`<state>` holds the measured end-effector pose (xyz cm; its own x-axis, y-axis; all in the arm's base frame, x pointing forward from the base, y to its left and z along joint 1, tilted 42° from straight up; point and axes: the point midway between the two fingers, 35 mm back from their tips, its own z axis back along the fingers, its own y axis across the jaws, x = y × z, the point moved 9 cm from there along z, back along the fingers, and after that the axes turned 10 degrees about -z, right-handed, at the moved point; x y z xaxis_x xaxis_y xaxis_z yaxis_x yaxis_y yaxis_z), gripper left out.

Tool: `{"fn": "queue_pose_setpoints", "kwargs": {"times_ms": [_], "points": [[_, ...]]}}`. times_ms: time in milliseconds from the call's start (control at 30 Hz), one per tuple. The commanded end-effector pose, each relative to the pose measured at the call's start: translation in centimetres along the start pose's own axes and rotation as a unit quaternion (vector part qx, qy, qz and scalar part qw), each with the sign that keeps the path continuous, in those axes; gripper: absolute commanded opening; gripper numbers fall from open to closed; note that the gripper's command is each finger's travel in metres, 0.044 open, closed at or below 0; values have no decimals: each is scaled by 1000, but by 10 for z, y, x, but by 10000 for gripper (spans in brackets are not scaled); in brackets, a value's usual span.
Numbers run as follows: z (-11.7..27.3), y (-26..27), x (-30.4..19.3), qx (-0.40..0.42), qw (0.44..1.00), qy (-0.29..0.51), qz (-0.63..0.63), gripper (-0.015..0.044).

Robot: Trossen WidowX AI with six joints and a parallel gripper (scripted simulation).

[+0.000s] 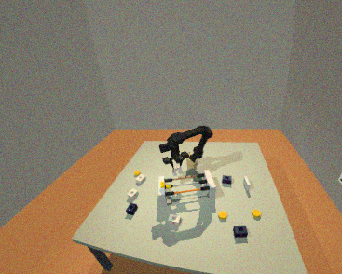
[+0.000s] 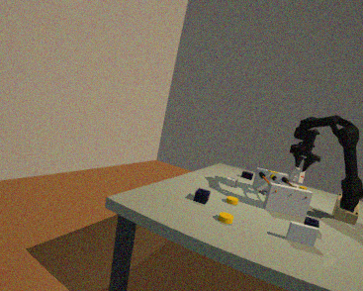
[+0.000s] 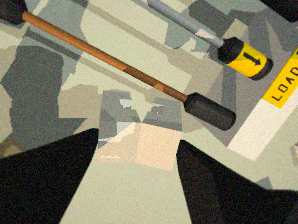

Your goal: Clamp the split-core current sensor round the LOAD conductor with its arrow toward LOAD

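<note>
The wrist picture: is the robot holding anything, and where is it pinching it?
Yes. The gripper is shut on the pale sensor, one finger on each side of its body, below the split grey end in the wrist view.

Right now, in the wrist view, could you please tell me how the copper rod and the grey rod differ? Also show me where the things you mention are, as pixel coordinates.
The copper rod (image 1: 185,177) (image 3: 100,54) is orange-brown, while the grey rod (image 1: 185,184) (image 3: 187,25) is dull grey. The copper rod's visible right end sleeve is plain black; the grey rod's has a yellow band with a black arrow. In that view, the copper rod runs nearer the held sensor (image 1: 176,169) (image 2: 298,175) (image 3: 159,146) than the grey rod does. Both are thin and straight.
</note>
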<state>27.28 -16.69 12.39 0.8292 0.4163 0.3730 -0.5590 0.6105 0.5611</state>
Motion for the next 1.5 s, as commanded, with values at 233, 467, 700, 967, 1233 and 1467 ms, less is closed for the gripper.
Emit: {"fn": "queue_pose_setpoints", "kwargs": {"times_ms": [233, 467, 700, 967, 1233, 1467], "points": [[-2, -4, 20, -21, 974, -36, 223, 0], [-5, -6, 33, -36, 931, -53, 359, 0], [-8, -7, 46, -53, 868, -68, 489, 0], [-10, -7, 56, -69, 806, -77, 583, 0], [-17, -7, 57, -69, 806, -77, 583, 0], [-28, -8, 60, -70, 806, -77, 583, 0]]}}
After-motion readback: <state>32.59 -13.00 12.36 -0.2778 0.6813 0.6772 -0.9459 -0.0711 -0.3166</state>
